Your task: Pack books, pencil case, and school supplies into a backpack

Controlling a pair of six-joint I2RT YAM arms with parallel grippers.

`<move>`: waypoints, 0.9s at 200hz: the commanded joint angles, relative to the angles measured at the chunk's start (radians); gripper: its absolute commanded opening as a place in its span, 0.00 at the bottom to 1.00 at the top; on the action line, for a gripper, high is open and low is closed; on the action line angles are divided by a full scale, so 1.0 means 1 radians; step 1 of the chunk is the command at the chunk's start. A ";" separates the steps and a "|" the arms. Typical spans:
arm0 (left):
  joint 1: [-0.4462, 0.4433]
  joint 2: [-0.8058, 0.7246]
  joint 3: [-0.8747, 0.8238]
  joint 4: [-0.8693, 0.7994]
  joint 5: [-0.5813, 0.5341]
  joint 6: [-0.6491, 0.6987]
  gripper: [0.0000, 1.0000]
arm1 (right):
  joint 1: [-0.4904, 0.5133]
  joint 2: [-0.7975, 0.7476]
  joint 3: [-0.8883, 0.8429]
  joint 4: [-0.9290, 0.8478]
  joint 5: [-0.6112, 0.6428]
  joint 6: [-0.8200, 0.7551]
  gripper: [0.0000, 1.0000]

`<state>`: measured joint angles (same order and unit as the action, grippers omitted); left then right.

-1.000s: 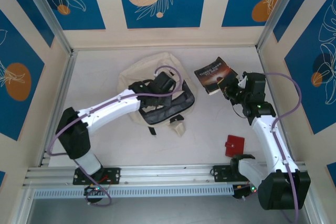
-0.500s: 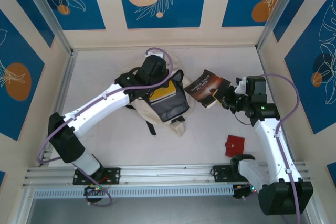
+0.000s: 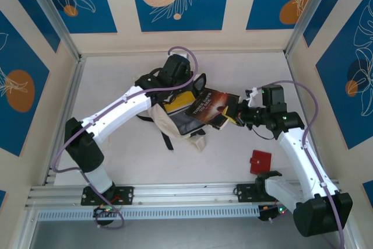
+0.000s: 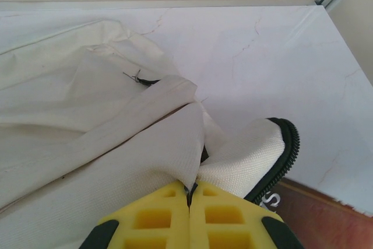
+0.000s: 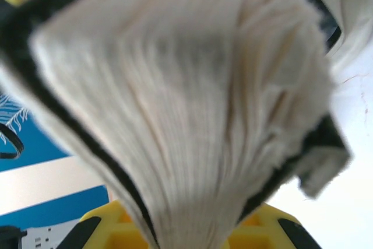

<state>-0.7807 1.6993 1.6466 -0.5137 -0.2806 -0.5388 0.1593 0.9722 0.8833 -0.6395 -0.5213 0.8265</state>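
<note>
Overhead, the cream backpack (image 3: pixel 158 119) lay crumpled at the middle of the tabletop (image 3: pixel 116 91), its mouth facing right, with a yellow book (image 3: pixel 178 99) showing inside the opening. The left pincer (image 4: pixel 189 195) was closed tight on a fold of the backpack's cream cloth beside the dark zipper edge, its yellow fingers pressed together with only fabric between them. The right pincer (image 5: pixel 186 232) was clamped on a black book (image 3: pixel 208 106), gripping it at its right end so the pages fanned out. The book's far end reached the bag's opening, over the yellow book. A small red square item (image 3: pixel 260 161) lay apart, near the right arm's base.
</note>
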 commanded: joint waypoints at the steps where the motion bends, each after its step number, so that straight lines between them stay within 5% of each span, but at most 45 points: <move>1: 0.008 -0.001 0.055 0.037 0.042 0.024 0.00 | 0.037 0.010 -0.006 0.107 -0.089 0.028 0.04; 29: 0.009 -0.005 0.065 0.034 0.063 0.023 0.00 | 0.082 0.067 -0.009 0.222 -0.128 0.138 0.04; 98: 0.012 -0.008 0.078 0.032 0.075 0.027 0.00 | 0.108 0.041 -0.032 0.159 0.063 0.179 0.04; 137: 0.012 -0.012 0.078 0.034 0.109 0.024 0.00 | 0.121 0.033 -0.144 0.462 0.017 0.321 0.03; 180: 0.012 -0.019 0.076 0.026 0.135 0.016 0.00 | 0.179 0.089 -0.155 0.648 0.184 0.371 0.03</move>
<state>-0.7742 1.6997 1.6791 -0.5381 -0.1936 -0.5388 0.3099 1.0416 0.7227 -0.2211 -0.4175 1.1442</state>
